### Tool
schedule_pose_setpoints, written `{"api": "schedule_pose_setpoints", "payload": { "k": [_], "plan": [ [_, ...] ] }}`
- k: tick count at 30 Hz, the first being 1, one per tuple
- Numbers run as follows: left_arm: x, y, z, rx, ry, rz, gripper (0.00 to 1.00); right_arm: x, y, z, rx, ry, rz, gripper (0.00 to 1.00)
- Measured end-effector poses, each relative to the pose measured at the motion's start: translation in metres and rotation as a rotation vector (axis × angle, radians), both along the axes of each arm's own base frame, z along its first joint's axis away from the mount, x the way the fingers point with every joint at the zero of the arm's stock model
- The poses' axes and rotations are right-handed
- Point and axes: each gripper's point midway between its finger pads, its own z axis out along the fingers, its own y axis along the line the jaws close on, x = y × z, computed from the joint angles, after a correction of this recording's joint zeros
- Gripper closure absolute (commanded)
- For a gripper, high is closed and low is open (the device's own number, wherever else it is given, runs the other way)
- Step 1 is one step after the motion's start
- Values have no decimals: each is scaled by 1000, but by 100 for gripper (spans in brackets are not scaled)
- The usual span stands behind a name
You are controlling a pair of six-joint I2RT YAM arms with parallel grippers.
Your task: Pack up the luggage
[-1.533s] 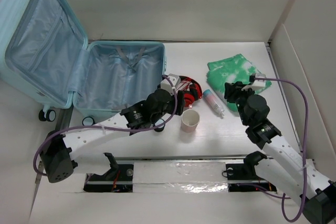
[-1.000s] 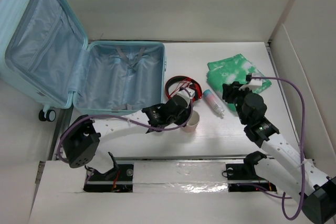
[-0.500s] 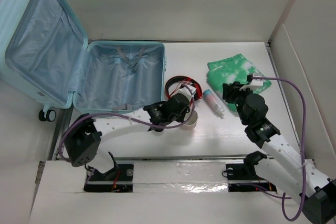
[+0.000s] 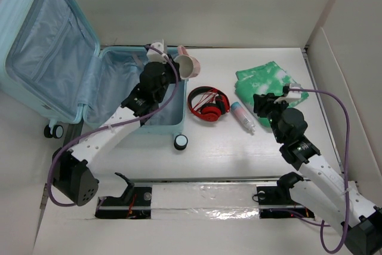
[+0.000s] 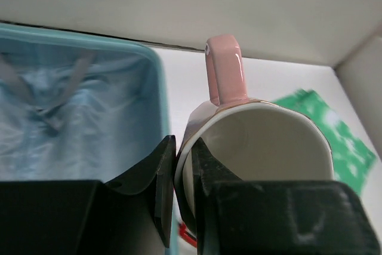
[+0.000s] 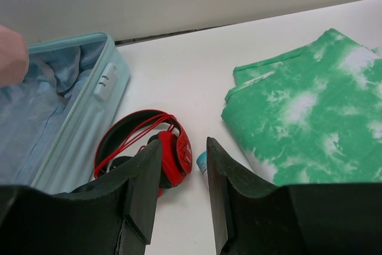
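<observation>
The luggage (image 4: 128, 91) lies open at the left, its lid (image 4: 48, 46) propped up and its blue-lined tray (image 5: 77, 117) showing only straps. My left gripper (image 4: 174, 67) is shut on the rim of a pink mug (image 4: 188, 67), one finger inside and one outside (image 5: 184, 153). The mug (image 5: 256, 141) hangs in the air over the tray's right wall, handle up. My right gripper (image 4: 262, 103) stands open (image 6: 182, 165) over the table, near a small aqua-capped bottle (image 6: 202, 160).
The red headphones (image 4: 208, 104), the bottle (image 4: 242, 116) and a folded green-and-white cloth (image 4: 268, 85) lie on the white table right of the luggage. A spinner wheel (image 4: 181, 141) sticks out at the tray's near corner. White walls enclose the back and right.
My left arm has lifted the mug off the table beside the headphones and swung it back and left to the suitcase's right wall. The right arm has stayed put.
</observation>
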Motion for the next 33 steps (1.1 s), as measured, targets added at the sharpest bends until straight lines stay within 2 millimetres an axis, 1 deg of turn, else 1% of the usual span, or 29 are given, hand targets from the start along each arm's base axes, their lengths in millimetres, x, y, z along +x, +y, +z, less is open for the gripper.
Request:
{"api": "schedule_pose_setpoints", "payload": {
  "k": [2, 4, 6, 8, 11, 14, 17, 19, 23, 28, 29, 30, 32, 33],
  "plan": [
    [21, 27, -8, -6, 18, 75, 100, 0, 1, 0, 1, -1, 6, 58],
    [40, 49, -24, -5, 50, 131, 100, 0, 2, 1, 2, -4, 10, 58],
    [58, 66, -47, -2, 100, 168, 100, 0, 3, 2, 4, -7, 16, 58],
    [72, 79, -74, 2, 156, 192, 100, -1, 5, 2, 5, -9, 26, 58],
    [90, 90, -112, 2, 230, 196, 100, -1, 6, 3, 6, -11, 36, 58],
    [102, 91, -145, 16, 279, 191, 100, -1, 9, 2, 4, -8, 50, 57],
    [114, 84, -173, 50, 325, 161, 100, 0, 13, -1, -1, 1, 71, 57],
    [122, 78, -185, 68, 341, 144, 100, -1, 16, -2, -2, 4, 85, 56],
    [135, 73, -199, 96, 349, 131, 100, -1, 19, -2, -2, 5, 101, 56],
    [137, 74, -202, 130, 333, 150, 100, -3, 19, 0, 1, -3, 105, 56],
    [137, 75, -202, 136, 322, 164, 98, -3, 19, 0, 2, -4, 106, 56],
    [136, 76, -204, 140, 312, 175, 91, -3, 19, 1, 2, -4, 105, 56],
    [129, 76, -213, 146, 309, 190, 81, -3, 19, 1, 3, -5, 105, 56],
    [124, 78, -218, 144, 306, 201, 72, -3, 19, 1, 3, -6, 105, 56]
  ]
}}
